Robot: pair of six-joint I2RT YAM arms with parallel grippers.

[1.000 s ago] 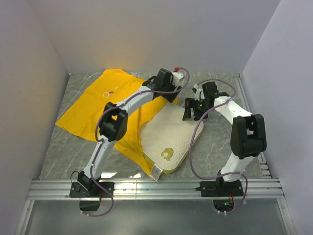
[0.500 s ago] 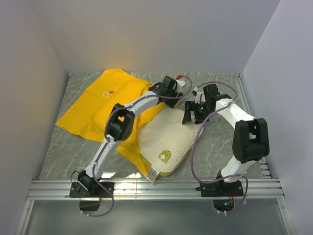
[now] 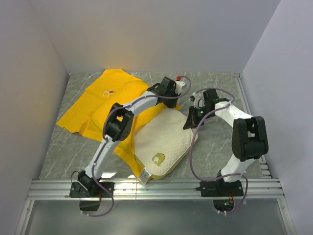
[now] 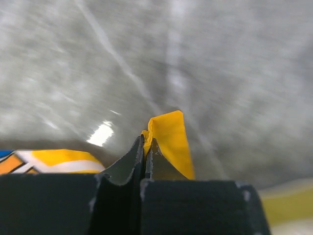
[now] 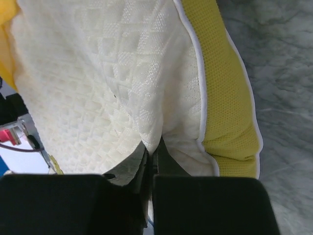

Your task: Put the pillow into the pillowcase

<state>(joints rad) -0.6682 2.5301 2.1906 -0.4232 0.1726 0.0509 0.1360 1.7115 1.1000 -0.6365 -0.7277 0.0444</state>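
The cream-white quilted pillow (image 3: 162,139) lies in the middle of the table on the yellow pillowcase (image 3: 102,100), its logo near the front. My right gripper (image 3: 191,117) is shut on a pinch of the pillow's white cover (image 5: 122,88) at its far right corner, beside the yellowish side edge (image 5: 222,98). At the pillow's far edge my left gripper (image 3: 172,96) is shut on a fold of the pillowcase (image 4: 168,134), which stands up between its jaws. The pillowcase spreads flat to the back left.
Grey marbled tabletop (image 3: 220,142) lies bare to the right of the pillow. White walls (image 3: 146,34) enclose the back and both sides. A metal rail (image 3: 156,188) runs along the near edge with both arm bases.
Both grippers have closed, the left on the pillowcase edge and the right on the pillow's corner. The pillow has slid left and toward the front.
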